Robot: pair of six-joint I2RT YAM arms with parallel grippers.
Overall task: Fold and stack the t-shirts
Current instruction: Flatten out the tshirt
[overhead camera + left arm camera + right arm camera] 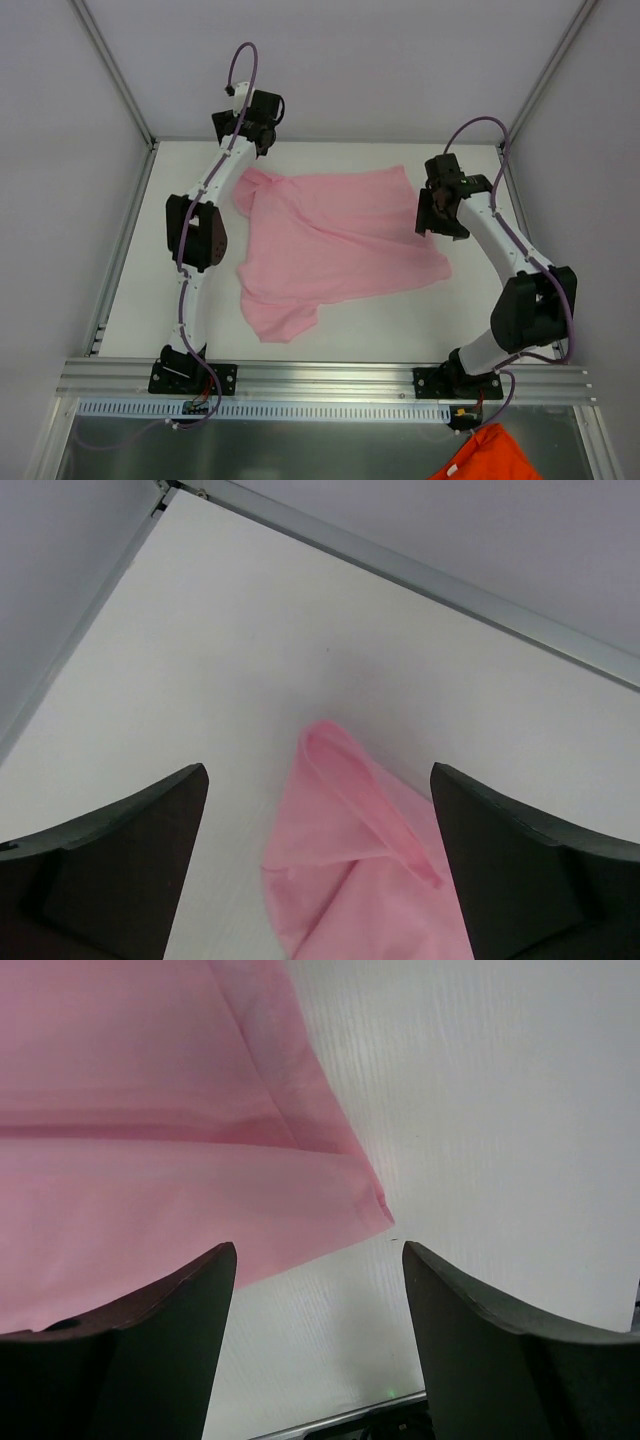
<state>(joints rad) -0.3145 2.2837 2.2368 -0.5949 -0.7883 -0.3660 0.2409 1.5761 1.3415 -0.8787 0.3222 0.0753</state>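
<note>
1. The plain light pink short-sleeved t-shirt of thin fabric point(335, 245) lies in the middle of the white table point(380, 335), reaching from the far left towards the right edge.
2. It is spread loosely and unevenly. The far-left corner is doubled over itself, creases run across the middle, and a flap hangs out at the near left. I judge that it is not a finished fold.
3. The left gripper point(318, 770) hovers over that far-left corner with its jaws wide apart and holds nothing.
4. The right gripper point(318, 1247) hovers over the shirt's right edge with its jaws also apart and empty.
5. No stack is visible on the table. A crumpled orange fabric point(485, 455) shows below the near rail, and I cannot tell whether it is a shirt.
6. The task looks early: flattening, folding and stacking all remain.
</note>
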